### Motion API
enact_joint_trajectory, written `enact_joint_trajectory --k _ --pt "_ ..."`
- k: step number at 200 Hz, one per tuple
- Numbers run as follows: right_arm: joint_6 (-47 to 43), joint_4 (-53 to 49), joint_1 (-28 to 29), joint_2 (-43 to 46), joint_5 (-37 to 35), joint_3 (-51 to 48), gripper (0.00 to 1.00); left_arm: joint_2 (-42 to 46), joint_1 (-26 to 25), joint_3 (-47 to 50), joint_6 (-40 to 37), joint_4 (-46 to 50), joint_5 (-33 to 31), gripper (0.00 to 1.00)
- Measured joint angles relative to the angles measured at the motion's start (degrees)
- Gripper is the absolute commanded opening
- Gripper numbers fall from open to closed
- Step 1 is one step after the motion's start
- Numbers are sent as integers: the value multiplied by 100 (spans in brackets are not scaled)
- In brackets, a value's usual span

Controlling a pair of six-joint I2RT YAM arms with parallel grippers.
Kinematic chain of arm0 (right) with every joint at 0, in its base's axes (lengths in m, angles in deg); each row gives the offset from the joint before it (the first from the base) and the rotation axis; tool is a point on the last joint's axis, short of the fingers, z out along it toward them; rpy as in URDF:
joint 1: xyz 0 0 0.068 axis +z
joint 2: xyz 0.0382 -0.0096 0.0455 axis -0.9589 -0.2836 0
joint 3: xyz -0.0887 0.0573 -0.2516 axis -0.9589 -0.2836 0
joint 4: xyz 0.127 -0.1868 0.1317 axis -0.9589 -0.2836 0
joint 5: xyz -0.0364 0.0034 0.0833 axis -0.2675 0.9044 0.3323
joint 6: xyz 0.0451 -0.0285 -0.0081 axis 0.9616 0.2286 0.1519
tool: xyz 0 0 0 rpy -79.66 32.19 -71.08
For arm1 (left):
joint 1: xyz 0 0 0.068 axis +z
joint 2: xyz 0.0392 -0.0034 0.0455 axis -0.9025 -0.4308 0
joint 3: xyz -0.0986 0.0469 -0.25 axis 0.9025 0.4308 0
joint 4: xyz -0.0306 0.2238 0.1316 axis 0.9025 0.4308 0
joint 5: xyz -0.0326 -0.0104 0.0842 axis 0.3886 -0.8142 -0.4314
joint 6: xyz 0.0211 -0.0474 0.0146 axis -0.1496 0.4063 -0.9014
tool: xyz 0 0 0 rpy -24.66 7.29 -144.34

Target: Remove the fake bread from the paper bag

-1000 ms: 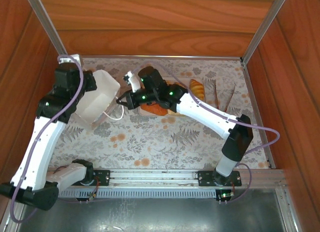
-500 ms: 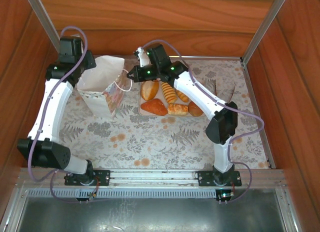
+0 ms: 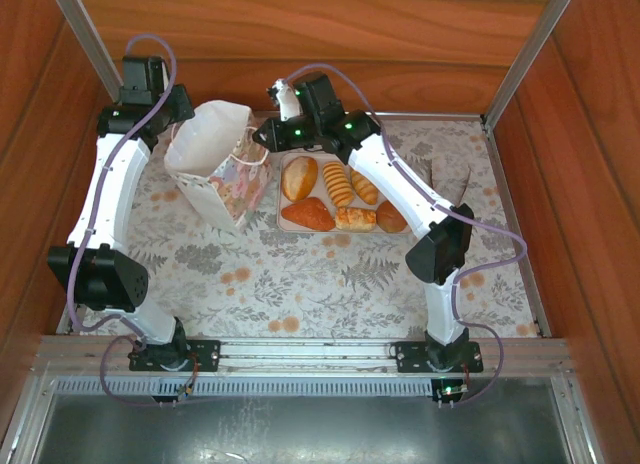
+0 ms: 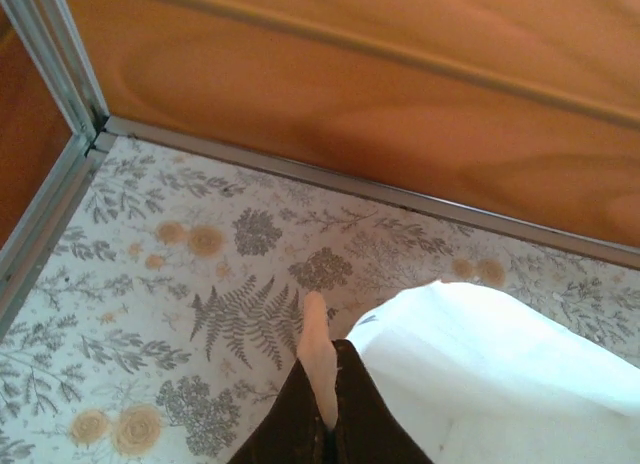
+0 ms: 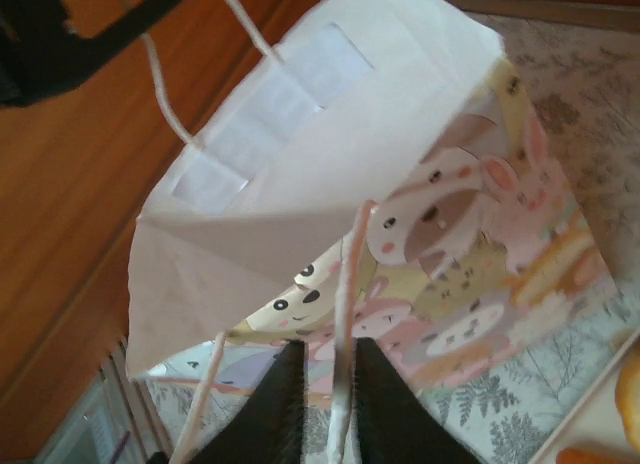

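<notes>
top external, paper bag (image 3: pixel 215 164) standing beside tray (image 3: pixel 282 224) holding fake bread (image 3: pixel 340 189)

From above, what lies deep inside the paper bag (image 3: pixel 215 159) cannot be told. The left wrist view crops the bag at right and bottom, and whether the left pincer (image 4: pixel 325 374) nips its rim is unclear. The right wrist view's edge cuts off two fake breads (image 5: pixel 630 399).

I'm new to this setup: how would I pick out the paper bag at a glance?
Look at the flowery tablecloth below the wooden back wall. At its far left sits the paper bag, left of the tray of bread rolls. It alone is white and open-topped, with cord handles and pastel cartoon animals on its side.
</notes>
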Motion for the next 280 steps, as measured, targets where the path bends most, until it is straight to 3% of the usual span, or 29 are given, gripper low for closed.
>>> enact_joint_trajectory --k 26,49,58,75,120,159,177,191,219,242,280 --pt "-116 -229 -136 -15 -52 0 53 0 0 -9 -13 2 116 66" --pt "-249 -459 -208 26 -295 -2 67 74 0 70 -87 4 136 82" --pt "-345 -544 -227 111 -505 -55 82 175 0 144 -107 9 133 93" --pt "-514 -549 -227 634 -933 -542 90 476 0 299 -181 7 127 100" --pt "-1244 291 -219 3101 -2352 -2509 100 1657 0 809 -289 -118 129 100" --pt "-2015 1971 -254 5263 -4356 -5080 100 2594 0 1646 -289 -431 -160 100" --pt "-2155 2306 -551 5805 -5211 -6177 100 3259 4 2549 -210 -713 -597 100" --pt "-2118 2374 -1115 6028 -5589 -6926 100 3849 7 3416 -136 -1047 -1021 100" --pt "-1873 2293 -2061 6317 -5866 -8279 100 4715 7 5045 11 -1672 -1781 100" --pt "-1703 2358 -2450 6481 -5744 -9051 100 4972 7 6188 0 -2293 -2297 100" --pt "-1635 3141 -2983 6194 -5163 -9860 100 4225 15 7401 -446 -3451 -2472 100"
